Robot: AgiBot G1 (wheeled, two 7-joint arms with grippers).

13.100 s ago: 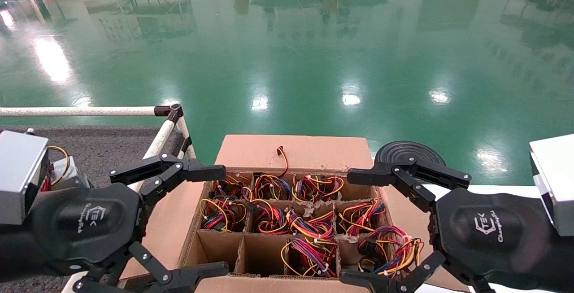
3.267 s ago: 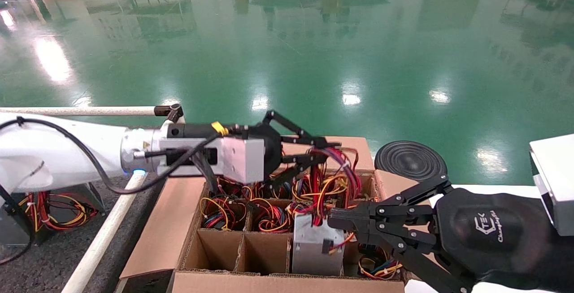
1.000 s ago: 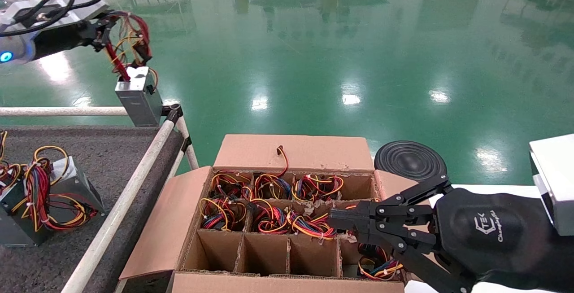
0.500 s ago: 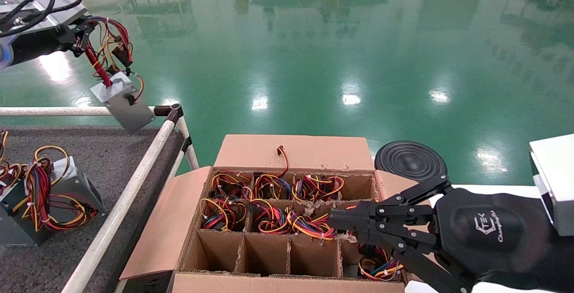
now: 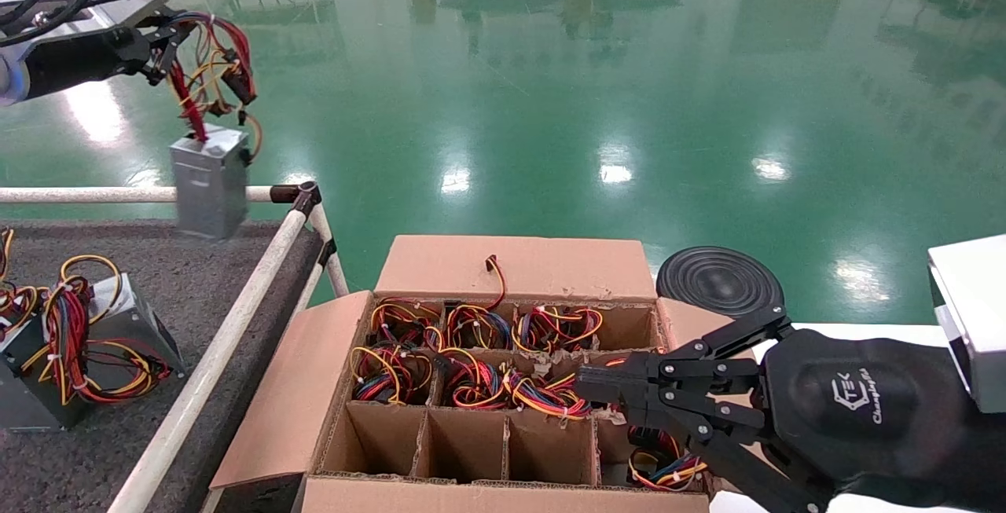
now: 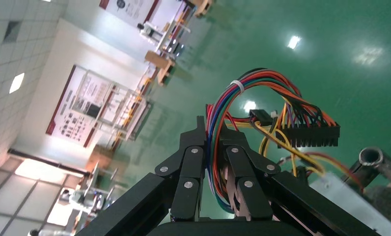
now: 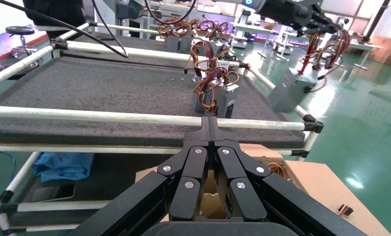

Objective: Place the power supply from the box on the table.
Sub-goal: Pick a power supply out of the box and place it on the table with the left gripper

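The power supply [image 5: 206, 181], a silver-grey metal box, hangs upright by its coloured wires [image 5: 216, 69] above the far right corner of the dark grey table [image 5: 157, 261]. My left gripper [image 5: 161, 53] is high at the left, shut on that wire bundle [image 6: 262, 98]; in the left wrist view the wires run between the closed fingers of the left gripper [image 6: 212, 129]. The brown cardboard box [image 5: 511, 265] stands open, with wired units in its far cells. My right gripper [image 5: 585, 387] hovers shut and empty over the box's right side.
Another power supply [image 5: 78, 356] lies on the table near its white rail [image 5: 228, 324]. A black round disc [image 5: 719, 277] sits behind the box by a white surface [image 5: 864, 332]. Several near cells of the box are empty. A blue cloth [image 7: 61, 167] lies under the table.
The left gripper lifted the power supply out of the box and carried it up and left. Half a second ago it swung tilted; now it hangs upright. The right arm has not moved.
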